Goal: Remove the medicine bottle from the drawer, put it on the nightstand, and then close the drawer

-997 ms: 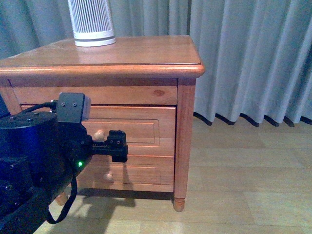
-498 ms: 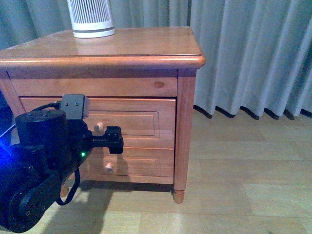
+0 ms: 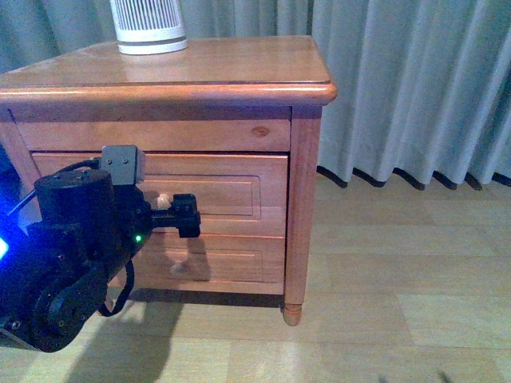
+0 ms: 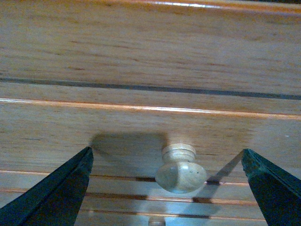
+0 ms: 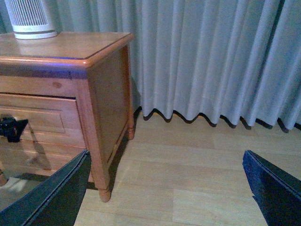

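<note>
Honey-brown, the drawer [image 3: 231, 187] faces us, our left gripper [image 4: 167, 151] spread wide around its knob [image 4: 181, 170] (touching nothing), our right gripper [image 5: 167, 155] equally released, clear of the nightstand [image 5: 106, 94].

Honey-brown nightstand [image 3: 200, 80] with streaky darker grain. The drawer [image 4: 141, 127] front is the same brown, crossed by pale orange highlight lines. Between the black jaws of the left gripper [image 4: 165, 153] sits a pale beige, faintly speckled knob [image 4: 180, 170]. Beyond the right gripper's jaws are a white ribbed appliance [image 3: 148, 24], grey-blue pleated curtains [image 3: 415, 88] and a light tan plank floor [image 3: 399, 279]. A green light [image 3: 137, 238] glows behind them.
</note>
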Tool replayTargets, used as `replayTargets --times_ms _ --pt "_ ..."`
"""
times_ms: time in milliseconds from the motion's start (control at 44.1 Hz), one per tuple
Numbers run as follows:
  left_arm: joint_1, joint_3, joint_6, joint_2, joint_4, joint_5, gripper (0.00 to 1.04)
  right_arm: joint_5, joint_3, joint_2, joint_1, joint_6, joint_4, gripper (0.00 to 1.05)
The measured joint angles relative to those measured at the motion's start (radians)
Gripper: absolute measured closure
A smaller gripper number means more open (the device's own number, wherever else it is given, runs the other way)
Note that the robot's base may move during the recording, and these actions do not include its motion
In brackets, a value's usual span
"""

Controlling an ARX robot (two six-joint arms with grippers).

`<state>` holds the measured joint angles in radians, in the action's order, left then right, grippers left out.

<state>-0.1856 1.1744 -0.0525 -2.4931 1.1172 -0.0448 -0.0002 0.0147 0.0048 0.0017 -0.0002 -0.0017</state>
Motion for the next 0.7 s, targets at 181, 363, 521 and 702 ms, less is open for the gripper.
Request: replayTargets --times_ms 181,363,521,702 --pt "0.001 0.008 -0.004 -0.015 -0.005 0.008 0.42 0.0 0.0 0.0 0.0 0.0 0.0 0.07" --pt "-0.001 0.008 -0.01 -0.022 -0.004 0.013 0.74 0.0 0.0 0.0 0.0 0.0 0.0 0.07" --pt "-0.002 0.008 -0.016 -0.022 -0.001 0.015 0.79 0.0 0.0 0.0 0.0 0.0 0.0 0.07" --pt "-0.002 -0.008 -0.023 -0.022 0.021 0.015 0.8 0.0 0.0 0.0 0.0 0.0 0.0 0.07"
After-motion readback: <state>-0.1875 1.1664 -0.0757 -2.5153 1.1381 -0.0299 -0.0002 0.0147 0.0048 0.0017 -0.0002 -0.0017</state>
